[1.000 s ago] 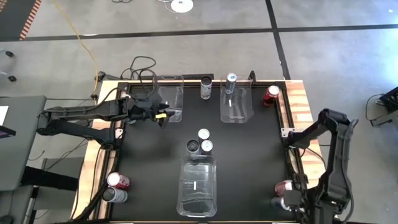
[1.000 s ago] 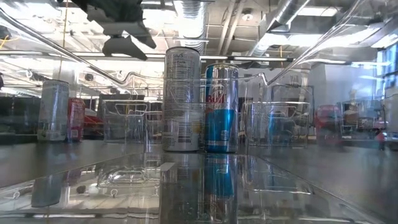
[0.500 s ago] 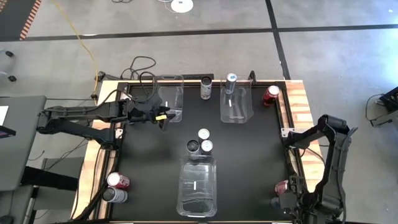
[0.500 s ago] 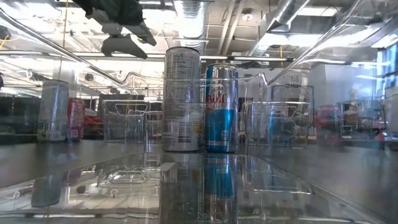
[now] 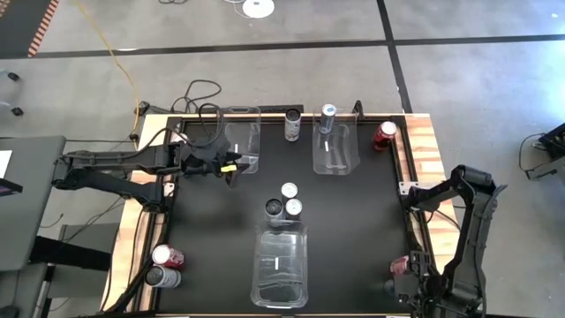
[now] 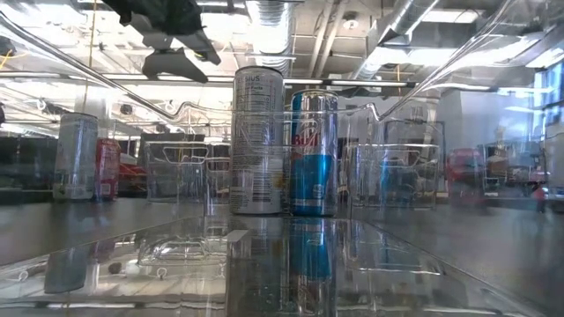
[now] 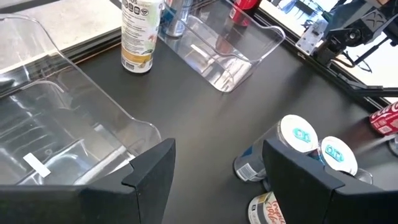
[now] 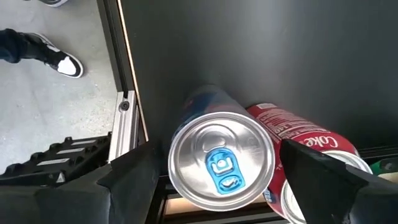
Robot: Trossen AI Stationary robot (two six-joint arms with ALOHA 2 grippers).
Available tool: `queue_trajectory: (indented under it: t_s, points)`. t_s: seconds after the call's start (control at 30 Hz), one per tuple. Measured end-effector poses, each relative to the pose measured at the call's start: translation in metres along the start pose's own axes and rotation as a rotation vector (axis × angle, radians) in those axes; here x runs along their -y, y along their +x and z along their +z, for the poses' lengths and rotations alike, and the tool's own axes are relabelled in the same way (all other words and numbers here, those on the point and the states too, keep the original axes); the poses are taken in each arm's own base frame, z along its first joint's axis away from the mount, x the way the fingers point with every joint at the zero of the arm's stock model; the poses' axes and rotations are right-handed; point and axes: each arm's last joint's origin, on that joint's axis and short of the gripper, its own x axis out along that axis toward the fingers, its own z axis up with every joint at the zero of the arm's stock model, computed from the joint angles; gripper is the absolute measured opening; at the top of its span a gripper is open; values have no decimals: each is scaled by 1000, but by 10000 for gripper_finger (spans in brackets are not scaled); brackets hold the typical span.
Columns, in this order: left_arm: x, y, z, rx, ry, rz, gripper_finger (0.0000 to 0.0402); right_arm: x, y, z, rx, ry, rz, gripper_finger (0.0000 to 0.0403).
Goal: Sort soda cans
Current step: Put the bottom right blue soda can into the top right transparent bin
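Observation:
Three cans stand in the table's middle (image 5: 285,201), two with blue tabs (image 7: 317,143). A white can (image 5: 292,124) stands at the far edge, and a silver one (image 5: 328,115) in the far right bin. Red cans sit at the far right (image 5: 384,132), near left (image 5: 166,256) and near right (image 5: 403,265); a grey one (image 5: 161,276) is near left. My left gripper (image 5: 231,169) hovers open beside the far left bin (image 5: 240,137). My right gripper (image 8: 219,152) is open, its fingers on either side of a blue-and-silver can's top (image 8: 221,165), apart from it.
A clear bin (image 5: 281,265) lies near centre, just in front of the three middle cans. A red Coke can (image 8: 292,134) leans close against the blue-and-silver can, by the table's raised right edge (image 5: 422,168). A person's shoe (image 8: 62,61) shows on the floor beyond the table frame.
My right arm has come down a little at the near right corner, settling over the cans there. No can has moved.

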Motion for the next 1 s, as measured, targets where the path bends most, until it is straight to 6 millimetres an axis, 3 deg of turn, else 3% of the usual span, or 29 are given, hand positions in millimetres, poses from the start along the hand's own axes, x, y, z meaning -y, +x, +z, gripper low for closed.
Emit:
queue_trajectory:
  t_s: [0.3,0.7,1.0]
  points:
    - [0,0,0,-2,0,0,238,0,10,-2,-24,18,11,333]
    - [0,0,0,-2,0,-1,238,1,7,2,-42,20,21,232]
    - [0,0,0,-3,9,0,238,2,7,12,-37,51,28,231]
